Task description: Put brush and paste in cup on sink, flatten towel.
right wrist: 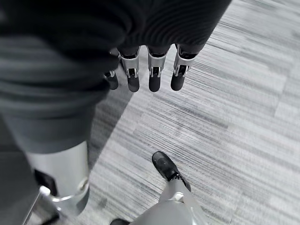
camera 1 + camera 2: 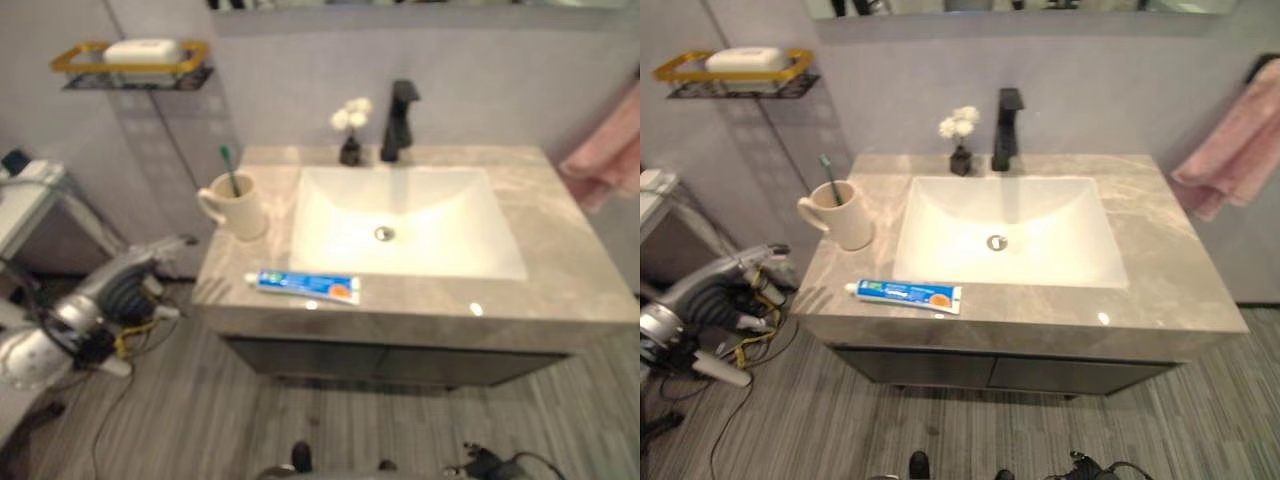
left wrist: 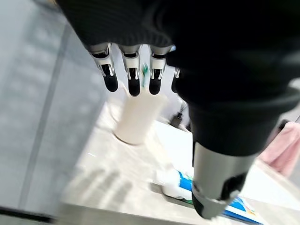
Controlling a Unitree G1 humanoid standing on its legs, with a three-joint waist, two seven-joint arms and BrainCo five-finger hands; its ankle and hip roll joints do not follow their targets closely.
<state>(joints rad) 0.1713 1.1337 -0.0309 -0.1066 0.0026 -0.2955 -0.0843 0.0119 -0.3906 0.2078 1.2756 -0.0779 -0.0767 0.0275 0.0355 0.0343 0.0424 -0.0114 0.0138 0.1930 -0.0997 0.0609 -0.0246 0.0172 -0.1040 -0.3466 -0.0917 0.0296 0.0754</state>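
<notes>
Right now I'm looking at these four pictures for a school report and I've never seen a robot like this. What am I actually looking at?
It is a humanoid robot standing before a bathroom sink. The two wide pictures come from cameras in its head, looking down. On the counter stands a cream cup with a green toothbrush already in it, and a toothpaste tube lies flat near the front edge. A pink towel hangs on the wall to the right.

The other two pictures come from cameras on its wrists. The left robot hand hangs open near the cup, holding nothing. The right robot hand hangs open over the striped floor, also empty.
</notes>
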